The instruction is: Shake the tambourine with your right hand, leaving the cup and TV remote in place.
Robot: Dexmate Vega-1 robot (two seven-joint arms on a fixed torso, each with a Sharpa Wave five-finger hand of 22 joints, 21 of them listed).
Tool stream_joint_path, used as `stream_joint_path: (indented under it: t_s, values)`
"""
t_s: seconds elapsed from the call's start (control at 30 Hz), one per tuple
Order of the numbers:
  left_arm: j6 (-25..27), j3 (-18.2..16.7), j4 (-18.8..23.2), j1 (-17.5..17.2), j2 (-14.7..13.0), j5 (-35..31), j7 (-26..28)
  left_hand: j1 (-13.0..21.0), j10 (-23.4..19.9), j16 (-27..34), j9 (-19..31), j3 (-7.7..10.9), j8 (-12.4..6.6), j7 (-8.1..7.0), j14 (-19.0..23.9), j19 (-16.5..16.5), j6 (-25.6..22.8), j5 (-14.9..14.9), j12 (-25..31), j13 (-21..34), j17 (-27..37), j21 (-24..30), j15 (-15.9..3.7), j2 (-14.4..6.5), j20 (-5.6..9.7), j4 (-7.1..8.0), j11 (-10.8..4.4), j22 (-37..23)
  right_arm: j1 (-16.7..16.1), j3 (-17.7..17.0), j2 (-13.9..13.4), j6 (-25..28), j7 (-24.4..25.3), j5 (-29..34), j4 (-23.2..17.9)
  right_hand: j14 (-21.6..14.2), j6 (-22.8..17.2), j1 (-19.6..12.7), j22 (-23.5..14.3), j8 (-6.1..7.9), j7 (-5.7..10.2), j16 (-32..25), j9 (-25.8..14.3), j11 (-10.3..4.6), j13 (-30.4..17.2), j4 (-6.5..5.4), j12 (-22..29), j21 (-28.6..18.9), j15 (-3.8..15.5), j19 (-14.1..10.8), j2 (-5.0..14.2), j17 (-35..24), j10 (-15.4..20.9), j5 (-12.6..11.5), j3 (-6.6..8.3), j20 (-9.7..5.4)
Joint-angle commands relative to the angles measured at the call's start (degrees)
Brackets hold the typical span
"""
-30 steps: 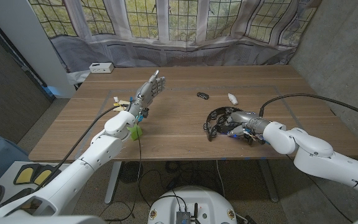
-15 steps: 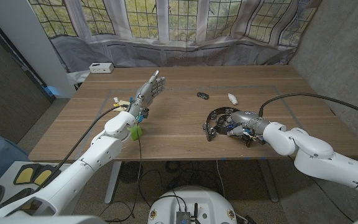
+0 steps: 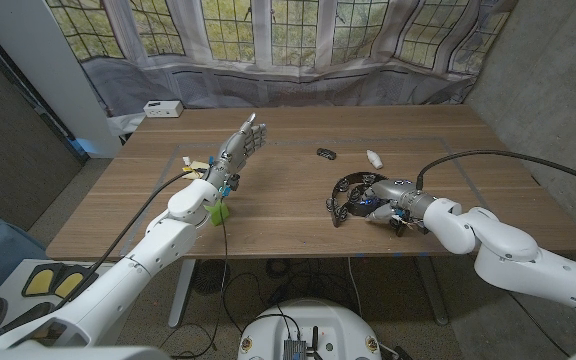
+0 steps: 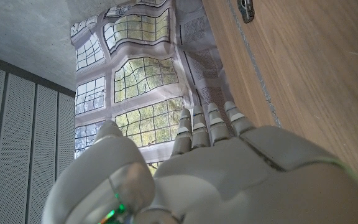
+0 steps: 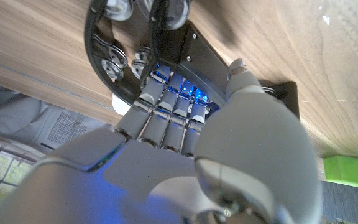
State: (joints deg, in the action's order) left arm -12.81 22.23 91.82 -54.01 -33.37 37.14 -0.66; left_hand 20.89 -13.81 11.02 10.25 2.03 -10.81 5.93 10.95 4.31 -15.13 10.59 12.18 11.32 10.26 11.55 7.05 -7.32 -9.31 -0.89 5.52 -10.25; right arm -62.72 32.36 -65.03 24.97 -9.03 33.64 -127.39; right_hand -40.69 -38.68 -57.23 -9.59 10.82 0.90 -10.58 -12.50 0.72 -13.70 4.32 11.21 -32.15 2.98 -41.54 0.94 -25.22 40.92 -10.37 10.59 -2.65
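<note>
The right hand (image 3: 386,196) was releasing the tambourine (image 3: 346,197), fingers (image 5: 166,115) still within its frame; it had shifted slightly toward the instrument over the last second. The tambourine lay on the desk (image 3: 288,220) at right-centre, so the shake was probably over. The left hand (image 3: 240,146) stayed raised, fingers apart, holding nothing. Farther back lay a small dark object (image 3: 326,153) and a small white object (image 3: 374,157).

- Wooden desk (image 3: 278,180)
- White box (image 3: 162,108) at the desk's far left corner
- Draped curtain (image 3: 298,80) printed with window panes behind the desk
</note>
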Motion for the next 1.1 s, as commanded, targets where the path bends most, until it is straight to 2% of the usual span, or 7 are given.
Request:
stream_joint_path:
  t_s: [0.03, 0.13, 0.4, 0.57, 0.67, 0.83, 1.1]
  values:
    - [0.93, 0.32, 0.63, -0.16, -0.56, 0.13, -0.57, -0.37, -0.42, -0.07, 0.09, 0.44, -0.14, -0.12, 0.15, -0.06, -0.61, -0.08, 0.2, 0.21, 0.23, -0.09, -0.17, 0.03, -0.6, 0.09, -0.27, -0.2, -1.78, -1.51, -1.36, 2.51, -0.57, 4.52, -4.44, 1.15, -0.2, 1.29, -0.18, 0.4, 0.05, 0.12, 0.01, 0.26, 0.08, -0.41, 0.38, 0.75, -0.36, 0.59, 0.04, 0.34, 0.17, -0.07, -0.19, 0.77]
    - [0.83, 0.2, 0.72, -0.27, -0.6, 0.22, -0.56, -0.37, -0.43, -0.06, 0.1, 0.45, -0.14, -0.1, 0.17, -0.07, -0.61, -0.08, 0.2, 0.22, 0.23, -0.1, -0.2, 0.03, -0.63, 0.09, -0.24, -0.2, -2.55, -2.42, -1.76, 2.56, -0.13, 4.65, -5.3, 2.41, 0.6, 2.04, -0.17, 0.23, 0.37, 0.35, 0.06, 0.74, 0.24, -0.6, 0.09, 1.46, -0.4, 1.58, 0.03, 0.8, -0.81, -0.17, -0.29, 0.82]
    - [0.62, 0.24, 0.76, -0.27, -0.62, 0.23, -0.83, -0.38, -0.48, -0.06, 0.1, 0.49, -0.16, -0.09, 0.18, -0.06, -0.69, -0.08, 0.22, 0.22, 0.23, -0.08, -0.26, 0.02, -0.62, 0.07, -0.36, -0.2, -5.5, -6.03, -2.99, 2.91, 2.19, 3.32, -7.57, 6.46, 2.8, 4.75, -0.09, 0.08, 1.26, 0.49, 0.17, 0.09, 0.58, -1.53, -0.18, 4.24, -0.78, 5.58, 0.69, 1.94, -3.2, -0.36, -0.49, 2.03]
    - [0.67, 0.39, 0.63, -0.18, -0.44, 0.26, -0.87, -0.4, -0.52, -0.06, 0.1, 0.52, -0.15, -0.06, 0.17, 0.0, -0.71, -0.08, 0.23, 0.22, 0.23, -0.06, -0.19, 0.03, -0.6, 0.06, -0.24, -0.2, -9.58, -11.31, -3.32, 2.27, 6.63, -2.71, -8.15, 9.27, 4.57, 7.12, -0.09, -0.08, 1.46, 0.51, 0.18, 0.03, 0.61, -2.47, -0.25, 6.1, -1.37, 8.06, 1.22, 2.51, -5.12, -0.3, -0.83, 2.61]
    - [0.62, 0.44, 0.62, -0.22, -0.41, 0.24, -0.9, -0.42, -0.47, -0.06, 0.1, 0.54, -0.14, -0.11, 0.16, 0.01, -0.7, -0.08, 0.21, 0.22, 0.23, -0.05, -0.27, 0.03, -0.57, 0.05, -0.18, -0.2, -12.06, -14.24, -3.08, 1.31, 9.8, -5.86, -8.15, 11.23, 5.93, 8.53, -0.07, -0.2, 0.67, 0.51, 0.2, 0.64, 0.65, -2.98, -0.34, 7.12, -1.81, 8.92, 1.73, 2.96, -6.75, -0.24, -0.91, 2.88]
    - [0.21, 0.42, 0.63, -0.3, -0.32, 0.05, -0.82, -0.43, -0.46, -0.06, 0.1, 0.56, -0.13, -0.12, 0.17, 0.03, -0.7, -0.08, 0.2, 0.22, 0.23, -0.05, -0.26, 0.03, -0.54, 0.04, -0.16, -0.2, -15.44, -17.75, -1.68, -0.59, 15.12, -9.07, -7.72, 14.41, 7.7, 9.56, -0.05, -0.25, -0.34, 0.59, 0.26, 2.13, 0.83, -3.11, -0.7, 8.76, -2.67, 10.41, 2.46, 3.79, -9.87, -0.21, -0.59, 2.61]
    - [-0.3, 0.33, 0.68, -0.27, -0.23, -0.15, -0.78, -0.45, -0.12, -0.16, 0.1, 0.62, -0.03, -0.14, -0.09, 0.04, -0.48, -0.08, 0.07, 0.22, 0.23, -0.04, -0.26, 0.03, -0.57, 0.01, -0.31, -0.2, -18.24, -20.8, 1.84, -4.61, 21.45, -12.04, -6.2, 16.95, 11.67, 12.01, -0.05, -0.73, -0.93, 0.21, 0.43, 2.82, 1.2, -4.06, -0.8, 10.68, -3.62, 11.85, 4.09, 4.55, -13.17, -0.1, -0.34, 2.94]
